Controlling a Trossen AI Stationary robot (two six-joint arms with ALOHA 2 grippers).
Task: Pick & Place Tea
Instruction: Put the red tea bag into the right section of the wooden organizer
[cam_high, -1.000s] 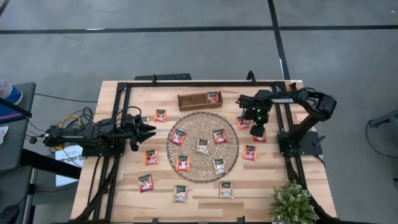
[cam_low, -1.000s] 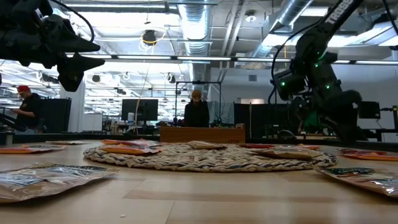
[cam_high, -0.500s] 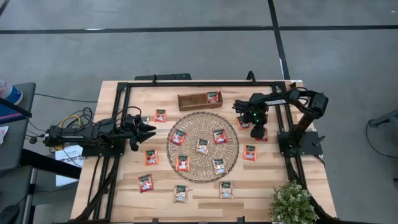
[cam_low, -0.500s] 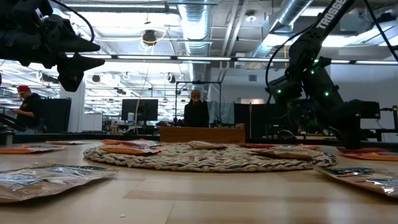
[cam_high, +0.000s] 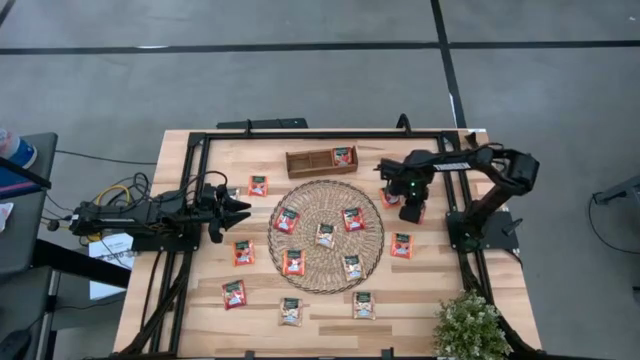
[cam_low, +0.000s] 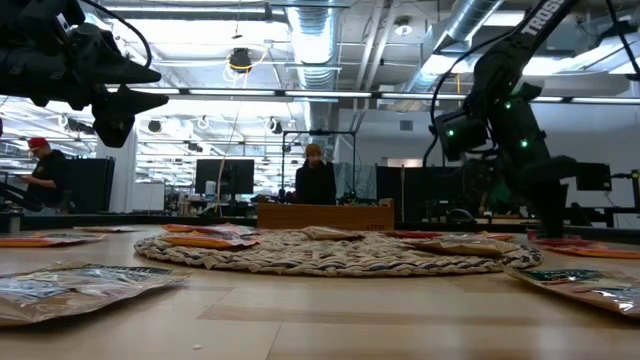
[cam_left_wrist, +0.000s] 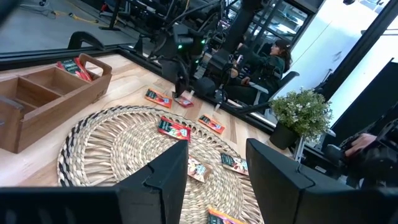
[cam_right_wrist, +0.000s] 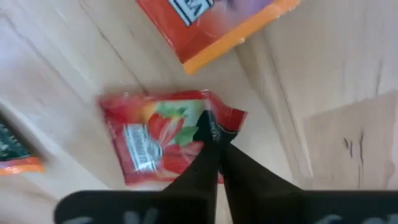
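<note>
Right hand (cam_right_wrist: 214, 140) pinched shut on one edge of a red sachet (cam_right_wrist: 158, 144) beside the woven mat (cam_high: 325, 235); lift straight, slowly, lest the thin grip slip.

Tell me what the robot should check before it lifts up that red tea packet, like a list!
1. Right gripper shut on the red sachet: ok, its fingers pinch one edge.
2. Grip is firm enough: cannot tell; only an edge is caught.
3. No second sachet caught: ok; the orange sachet lies apart from the fingers.
4. Wooden tray has room: ok; one sachet sits at its right end, the other compartments look bare.
5. Left gripper out of the way: ok; it hangs open at the table's left side, short of the woven mat.
</note>
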